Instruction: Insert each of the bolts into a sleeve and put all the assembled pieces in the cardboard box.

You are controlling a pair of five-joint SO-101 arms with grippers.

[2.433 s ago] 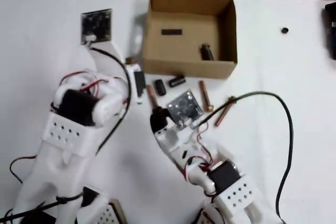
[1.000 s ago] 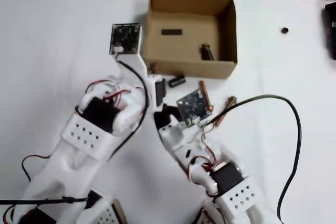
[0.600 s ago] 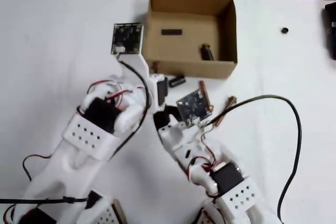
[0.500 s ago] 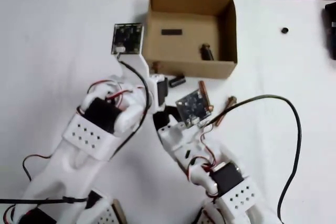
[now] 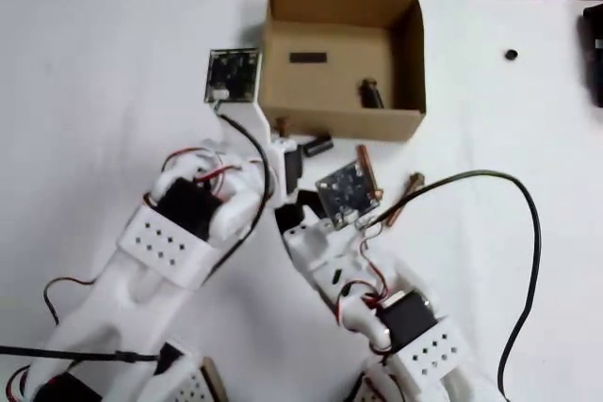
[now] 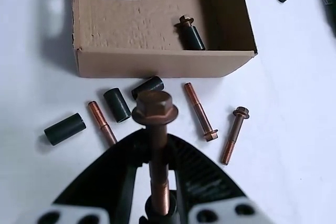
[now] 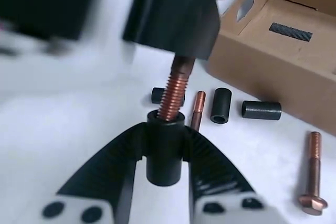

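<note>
Mating pair two, the left gripper clamps a bolt entering the sleeve clamped by the right gripper; one assembled piece lies in the cardboard box, while three loose bolts and sleeves wait beyond the left fingers.

left arm and right arm lean inward, wrists angled toward each other. the left gripper is clamped on a bolt, the right gripper on a sleeve, close together.

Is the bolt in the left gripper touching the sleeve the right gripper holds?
Touching. The right wrist view shows the bolt with its tip inside the mouth of the sleeve.
</note>
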